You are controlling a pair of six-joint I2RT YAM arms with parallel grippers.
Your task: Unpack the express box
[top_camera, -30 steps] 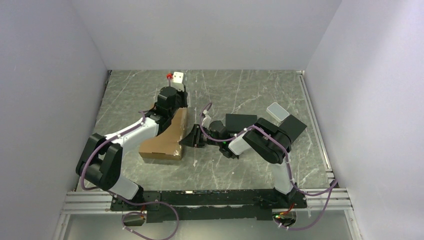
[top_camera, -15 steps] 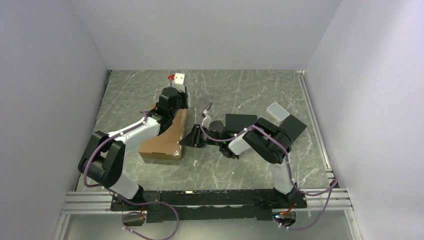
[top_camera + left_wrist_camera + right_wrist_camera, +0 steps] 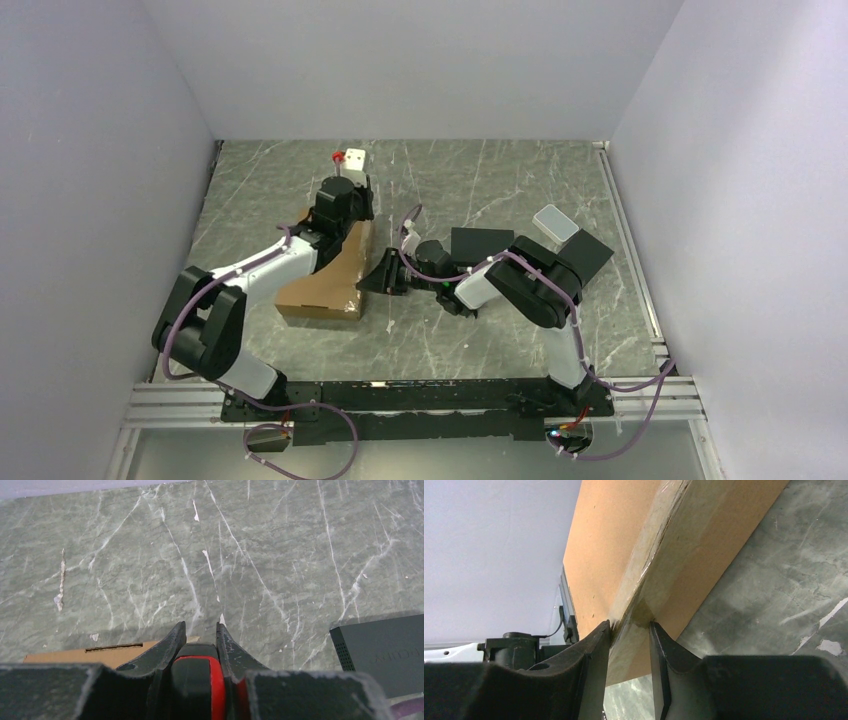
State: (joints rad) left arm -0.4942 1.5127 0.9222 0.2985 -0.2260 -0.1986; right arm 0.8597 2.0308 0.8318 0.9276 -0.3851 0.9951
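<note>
On the table (image 3: 500,180), left of centre: cardboard box (image 3: 322,292), partly under the left arm.
Right gripper (image 3: 630,625): partly open against the box's right-hand edge, both fingers outside the box.
Left gripper (image 3: 200,630): closed on a red-and-black item (image 3: 196,677), above the box's far end.
Dark pad (image 3: 382,650): to one side, apart from the box.
</note>
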